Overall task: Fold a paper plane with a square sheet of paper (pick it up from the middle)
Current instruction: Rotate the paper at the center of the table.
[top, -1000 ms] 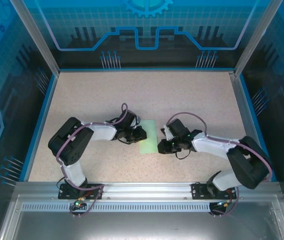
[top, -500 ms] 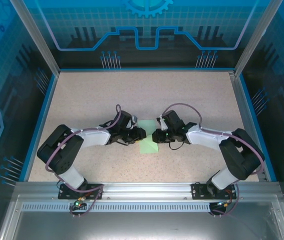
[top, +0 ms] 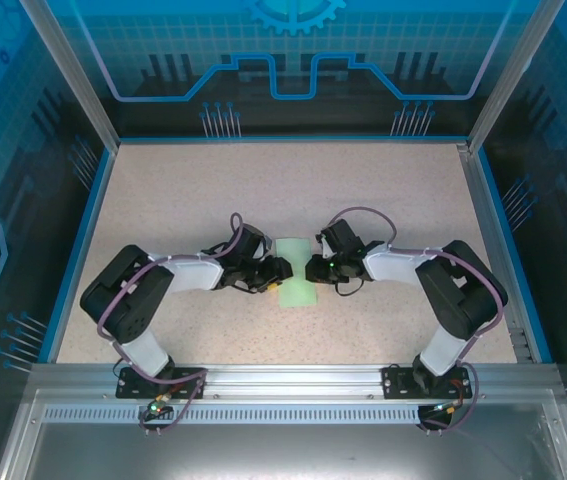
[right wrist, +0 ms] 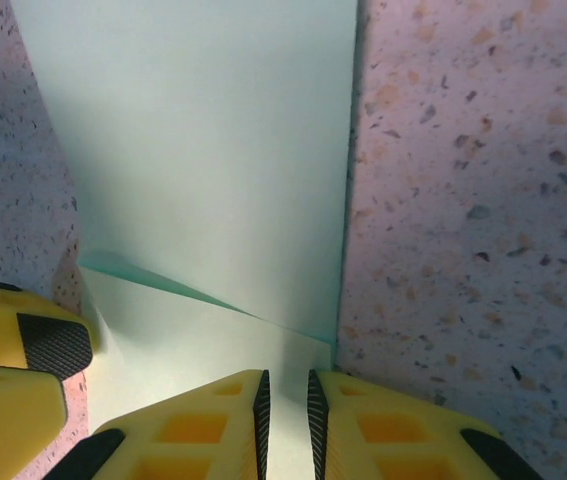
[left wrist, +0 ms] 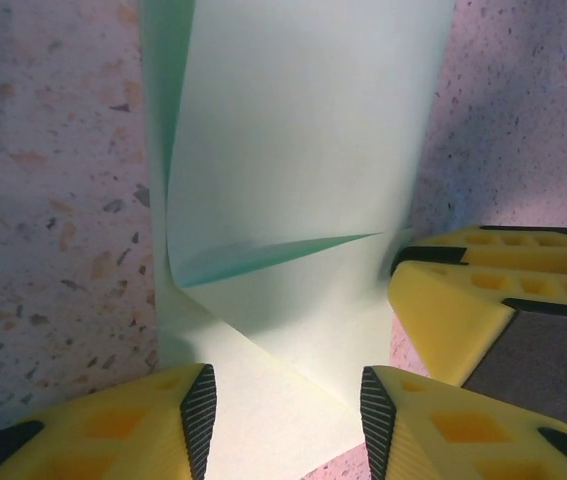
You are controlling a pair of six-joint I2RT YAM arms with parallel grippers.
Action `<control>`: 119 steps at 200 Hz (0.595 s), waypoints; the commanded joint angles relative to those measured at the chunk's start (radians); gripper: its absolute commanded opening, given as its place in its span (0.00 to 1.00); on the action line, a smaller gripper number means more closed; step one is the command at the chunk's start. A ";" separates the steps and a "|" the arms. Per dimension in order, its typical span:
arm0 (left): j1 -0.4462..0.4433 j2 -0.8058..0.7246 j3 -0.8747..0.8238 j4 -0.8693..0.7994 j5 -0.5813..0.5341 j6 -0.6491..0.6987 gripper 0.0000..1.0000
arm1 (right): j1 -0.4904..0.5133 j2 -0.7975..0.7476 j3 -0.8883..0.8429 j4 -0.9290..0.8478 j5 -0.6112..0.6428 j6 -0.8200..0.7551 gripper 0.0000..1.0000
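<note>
Left fingers spread astride the green paper, right fingers barely parted at its edge

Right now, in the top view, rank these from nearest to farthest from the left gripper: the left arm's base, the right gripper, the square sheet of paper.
1. square sheet of paper: right beneath the left gripper.
2. right gripper: opposite, across the paper.
3. left arm's base: near edge, left side.
</note>
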 commanded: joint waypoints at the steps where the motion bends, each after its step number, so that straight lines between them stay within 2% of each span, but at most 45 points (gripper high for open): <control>1: -0.006 0.020 0.038 -0.027 -0.003 -0.017 0.47 | -0.018 0.018 0.005 0.029 0.002 0.024 0.21; 56: -0.007 0.026 0.044 -0.007 0.016 -0.046 0.47 | -0.022 0.013 -0.006 0.035 -0.018 0.032 0.21; 119: -0.005 -0.037 0.003 -0.038 -0.020 -0.063 0.47 | 0.015 -0.051 -0.081 0.046 -0.096 0.115 0.21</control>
